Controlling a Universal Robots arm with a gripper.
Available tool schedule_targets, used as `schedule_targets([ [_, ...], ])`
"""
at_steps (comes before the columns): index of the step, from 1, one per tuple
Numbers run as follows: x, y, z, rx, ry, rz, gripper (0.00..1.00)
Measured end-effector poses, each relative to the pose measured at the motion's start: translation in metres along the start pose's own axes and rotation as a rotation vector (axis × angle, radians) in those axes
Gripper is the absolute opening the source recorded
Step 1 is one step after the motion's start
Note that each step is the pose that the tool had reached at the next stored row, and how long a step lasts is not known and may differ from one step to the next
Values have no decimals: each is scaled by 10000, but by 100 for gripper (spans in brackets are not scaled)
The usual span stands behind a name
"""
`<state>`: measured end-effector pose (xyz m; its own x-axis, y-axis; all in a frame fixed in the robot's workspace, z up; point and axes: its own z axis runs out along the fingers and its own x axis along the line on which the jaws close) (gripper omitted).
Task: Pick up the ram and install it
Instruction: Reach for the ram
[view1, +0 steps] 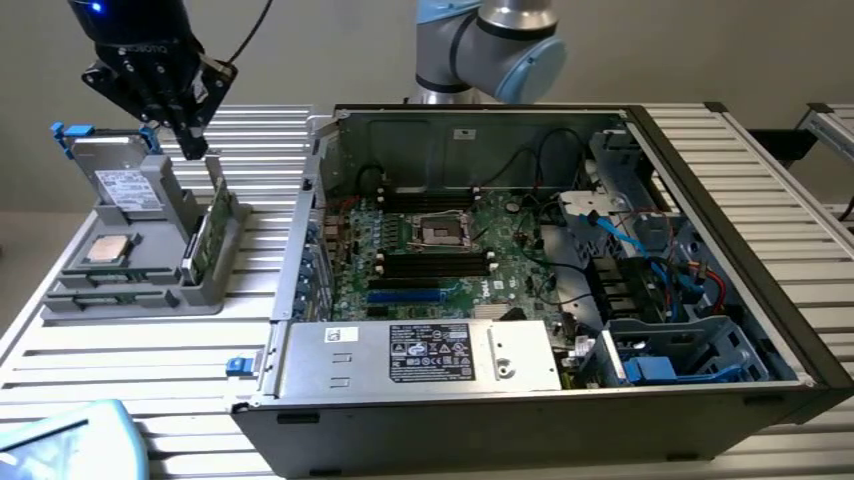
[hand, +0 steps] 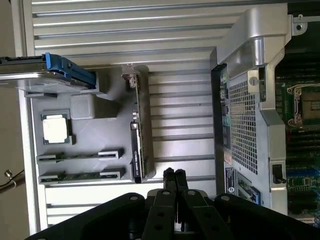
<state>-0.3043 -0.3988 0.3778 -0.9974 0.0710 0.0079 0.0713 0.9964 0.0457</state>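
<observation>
Pincer (view1: 196, 150) shut tight, gripping nothing, hovering high and off to the side of the ram (view1: 200, 240), which stands on edge in its grey holder (view1: 120, 305). The risk as I see it: closed tips could strike the stick's top edge and tip or chip it instead of straddling it. Slatted metal surface (view1: 134, 370) below, open computer case (view1: 534, 440) alongside, plain pale wall behind.

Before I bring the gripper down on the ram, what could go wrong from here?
1. The gripper is shut and empty; lowered like this it would likely strike the ram or its grey holder, not straddle it.
2. In the wrist view it sits off the ram's line, so a straight descent may miss.
3. The hard drive stands close in the same holder.
</observation>
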Motion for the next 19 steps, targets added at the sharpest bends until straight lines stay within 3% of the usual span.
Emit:
schedule_targets([
  [11, 472, -38, 103, 40, 244, -7, 10],
  [17, 647, -53, 156, 100, 361, -50, 10],
  [19, 672, -59, 174, 115, 424, -66, 10],
])
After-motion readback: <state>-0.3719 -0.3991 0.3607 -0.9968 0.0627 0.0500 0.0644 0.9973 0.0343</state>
